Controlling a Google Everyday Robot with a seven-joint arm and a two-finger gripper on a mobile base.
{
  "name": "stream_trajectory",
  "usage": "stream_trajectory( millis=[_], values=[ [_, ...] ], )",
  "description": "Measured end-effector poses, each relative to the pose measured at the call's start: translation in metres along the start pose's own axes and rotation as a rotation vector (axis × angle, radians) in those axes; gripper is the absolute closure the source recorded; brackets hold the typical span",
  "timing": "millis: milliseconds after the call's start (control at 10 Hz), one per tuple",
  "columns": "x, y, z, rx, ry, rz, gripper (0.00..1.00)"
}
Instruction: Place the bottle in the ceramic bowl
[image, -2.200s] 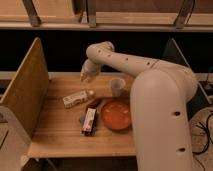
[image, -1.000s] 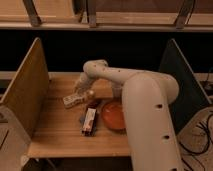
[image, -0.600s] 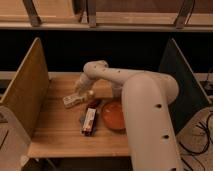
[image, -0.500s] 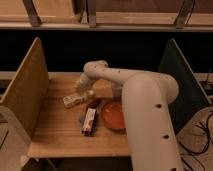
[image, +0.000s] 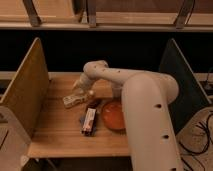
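Note:
The bottle (image: 72, 99), whitish with a pale label, lies on its side on the wooden table (image: 59, 131), left of centre. My gripper (image: 84, 93) is low over the bottle's right end, at or very near it. The arm reaches in from the right and bends down to that spot. The ceramic bowl (image: 113, 116), shallow and orange-red, sits to the right of the bottle, partly covered by my arm. Nothing shows inside the visible part of the bowl.
A flat red-and-white packet (image: 89, 120) lies between the bottle and the bowl, nearer the front. A tan side panel (image: 25, 85) walls the table on the left and a dark one (image: 180, 80) on the right. A dark gap runs behind the table.
Since the earliest frame the gripper has come down from the back of the table to the bottle's right end. Over the last second the arm and bottle have barely moved.

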Motion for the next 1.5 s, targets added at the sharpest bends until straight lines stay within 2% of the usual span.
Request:
stream_trajectory(
  millis=[100,200,400,600,700,900,1200,1500],
  values=[
    [-0.006,-0.002,-0.005,0.022,-0.024,-0.007,0.23],
    [-0.021,-0.006,-0.020,0.057,-0.082,-0.013,0.20],
    [-0.042,-0.016,-0.051,0.100,-0.176,0.013,0.20],
    [-0.050,-0.033,-0.071,0.131,-0.230,0.077,0.20],
    [-0.047,-0.036,-0.070,0.136,-0.232,0.095,0.20],
    [-0.038,-0.037,-0.054,0.150,-0.210,0.119,0.20],
    [-0.025,-0.029,-0.012,0.184,-0.150,0.117,0.20],
    [-0.020,-0.028,0.018,0.191,-0.093,0.129,0.20]
  ],
)
